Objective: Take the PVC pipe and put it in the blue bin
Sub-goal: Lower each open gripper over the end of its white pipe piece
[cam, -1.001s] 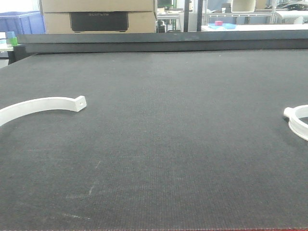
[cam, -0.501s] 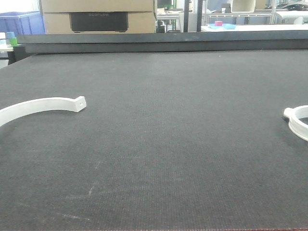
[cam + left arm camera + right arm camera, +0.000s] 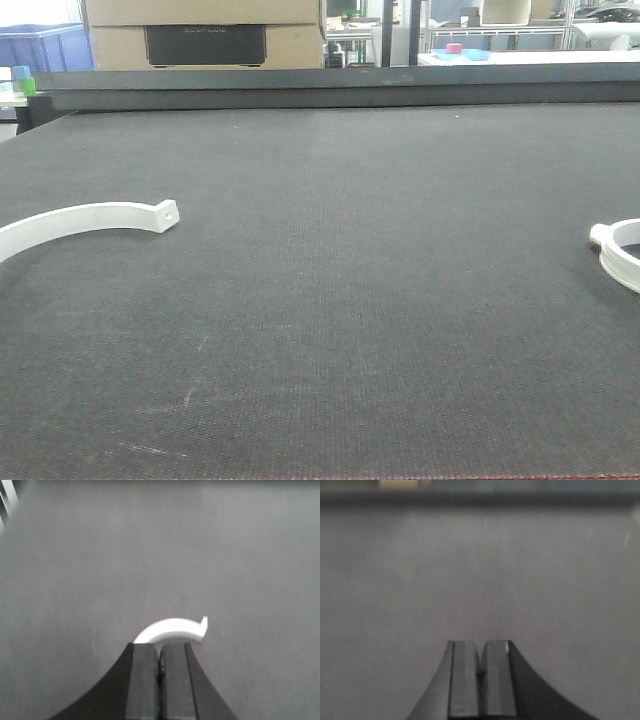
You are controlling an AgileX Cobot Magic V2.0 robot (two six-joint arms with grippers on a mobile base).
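Both claws are closed on nothing: the left gripper [image 3: 160,647] lines up just behind the curved PVC pipe [image 3: 172,630], flat at the near left of the mat [image 3: 350,250], probably sighting its approach, while the right gripper [image 3: 481,647] idles

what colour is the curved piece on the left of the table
The curved piece is plain white, clearest in the exterior front-facing view.

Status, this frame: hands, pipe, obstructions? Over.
Both shut, empty: left hand, right hand. One pipe piece on the mat just ahead of left hand, not held. A second piece far right. Nothing blocking.
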